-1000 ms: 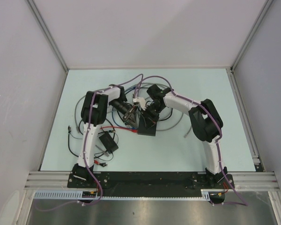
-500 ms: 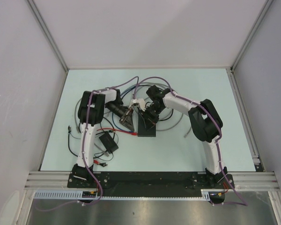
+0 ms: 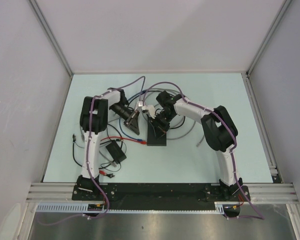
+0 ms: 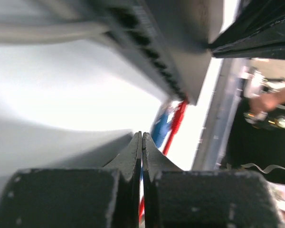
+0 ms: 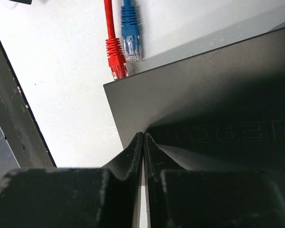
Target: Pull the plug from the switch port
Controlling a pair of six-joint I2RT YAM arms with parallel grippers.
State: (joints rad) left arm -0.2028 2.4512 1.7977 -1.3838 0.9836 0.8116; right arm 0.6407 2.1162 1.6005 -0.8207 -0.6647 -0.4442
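- A small black box (image 3: 115, 151) with thin wires lies at the left of the worktop (image 3: 215, 100). It plays no part in the job.
- The left gripper (image 4: 141, 142) is fully closed. Its tapered black fingers meet tip to tip with nothing between them.
- It hangs just beside the switch (image 3: 157, 135), apart from the port row (image 4: 152, 52), which is a line of small dark sockets along the narrow edge facing it.
- A smooth, round grey cable (image 4: 42, 31) runs into the far end of that row. Its plug end is too blurred to make out, but it looks still seated.
- My read is that the step in hand is moving the left gripper away, and the blue plug is already free.
- The next move takes the left gripper further off to the left, away from the switch.
- A blue plug (image 5: 131, 40) with a ribbed boot and clear tip lies loose on the worktop by the switch's corner; the tip of a red plug beside it is still in the switch's edge.
- The switch is a flat, matte dark grey box with faint raised lettering on its lid.
- The right gripper (image 5: 143, 138) is also closed with nothing between its fingers. Its tips press on the lid, apparently to pin the switch down during the pull.
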